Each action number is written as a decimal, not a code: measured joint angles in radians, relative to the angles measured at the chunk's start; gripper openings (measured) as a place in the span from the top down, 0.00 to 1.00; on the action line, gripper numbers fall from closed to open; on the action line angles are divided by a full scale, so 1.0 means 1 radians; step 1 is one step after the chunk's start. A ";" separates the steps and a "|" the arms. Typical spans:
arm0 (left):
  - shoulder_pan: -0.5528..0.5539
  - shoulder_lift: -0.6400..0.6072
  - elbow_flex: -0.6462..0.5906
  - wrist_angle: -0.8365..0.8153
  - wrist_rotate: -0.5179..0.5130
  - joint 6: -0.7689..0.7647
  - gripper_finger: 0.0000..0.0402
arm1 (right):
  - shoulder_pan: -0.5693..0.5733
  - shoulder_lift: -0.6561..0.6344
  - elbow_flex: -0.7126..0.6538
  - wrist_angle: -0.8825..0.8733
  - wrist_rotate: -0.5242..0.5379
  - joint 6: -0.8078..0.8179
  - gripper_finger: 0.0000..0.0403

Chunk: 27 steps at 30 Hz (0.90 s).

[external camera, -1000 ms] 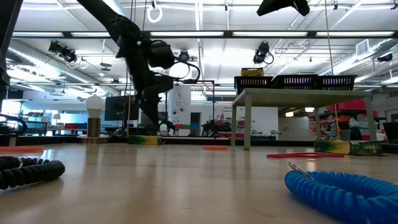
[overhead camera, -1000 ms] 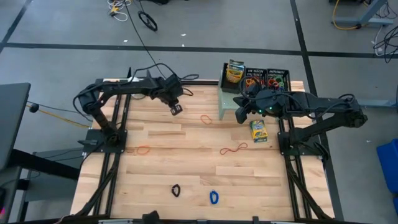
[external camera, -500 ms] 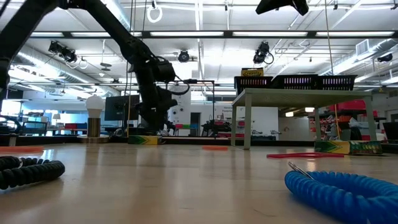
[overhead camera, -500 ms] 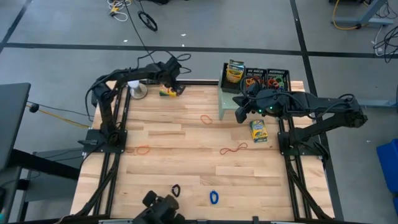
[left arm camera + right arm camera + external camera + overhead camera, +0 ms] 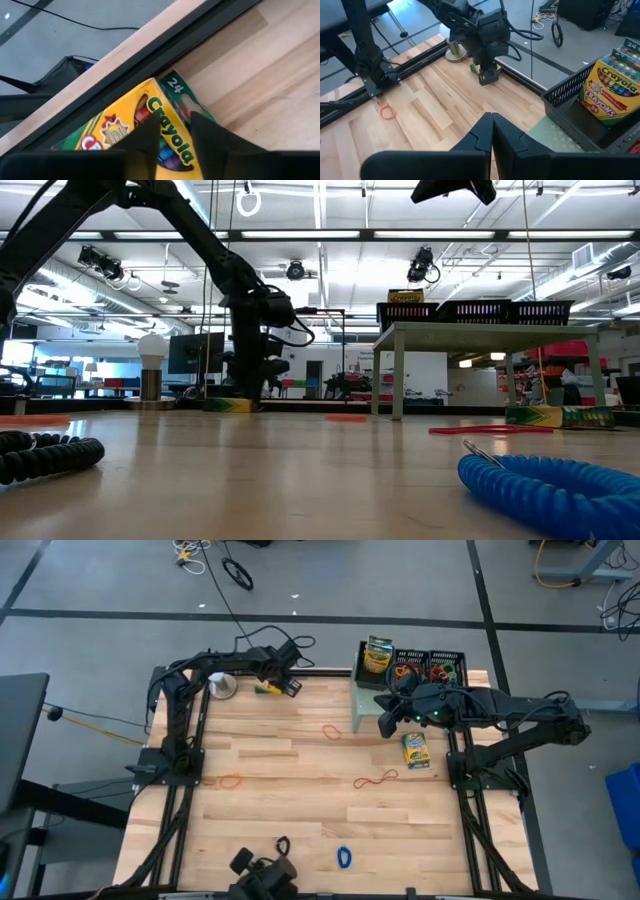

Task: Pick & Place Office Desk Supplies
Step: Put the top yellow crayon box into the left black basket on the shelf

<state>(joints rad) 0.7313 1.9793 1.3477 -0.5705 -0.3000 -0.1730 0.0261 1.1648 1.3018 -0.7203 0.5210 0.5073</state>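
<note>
A yellow-and-green crayon box [image 5: 135,125] lies flat at the table's far edge, beside the white ball on a stand [image 5: 221,686]. My left gripper [image 5: 175,137] points steeply down over this box [image 5: 267,688] and is open, with the box's printed face showing in the gap between its fingers. My right gripper [image 5: 492,131] is shut and hangs in the air at the far right, over the pale green shelf [image 5: 362,710]. A second crayon box [image 5: 377,656] stands in a black mesh tray [image 5: 430,668]. A third one [image 5: 416,750] lies on the table. My left gripper stands over the printed face [image 5: 172,120] of the crayon box, slanting down from the near side. Its own fingers hide their tips, so I cannot tell whether they touch the box. The box lies flat on the table.
Rubber-band loops lie scattered: orange [image 5: 332,731], red [image 5: 376,779], orange [image 5: 231,781], black [image 5: 283,845], blue [image 5: 344,857]. More bands fill the mesh trays. A black rail [image 5: 320,671] runs along the far edge. A dark device [image 5: 262,875] sits at the near edge.
My left gripper has moved a short way toward the far edge and come down over the crayon box beside the white ball, rolling its wrist on the way. My right arm has kept still.
</note>
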 joint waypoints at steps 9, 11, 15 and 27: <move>-0.075 -0.018 -0.001 -0.094 0.080 0.056 0.98 | 0.000 0.000 0.000 0.001 0.000 -0.019 0.97; -0.107 -0.034 -0.003 -0.127 0.095 0.079 0.99 | 0.000 0.000 0.000 0.000 0.000 -0.020 0.97; -0.164 -0.083 -0.006 -0.215 0.122 0.088 0.99 | 0.000 0.000 0.000 0.000 0.000 -0.027 0.97; -0.322 -0.313 -0.013 -0.316 0.298 -0.009 0.99 | 0.005 0.000 0.000 -0.006 0.000 -0.033 0.97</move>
<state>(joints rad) 0.4096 1.6660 1.3346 -0.8865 -0.0020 -0.1824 0.0308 1.1648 1.3018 -0.7259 0.5215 0.4746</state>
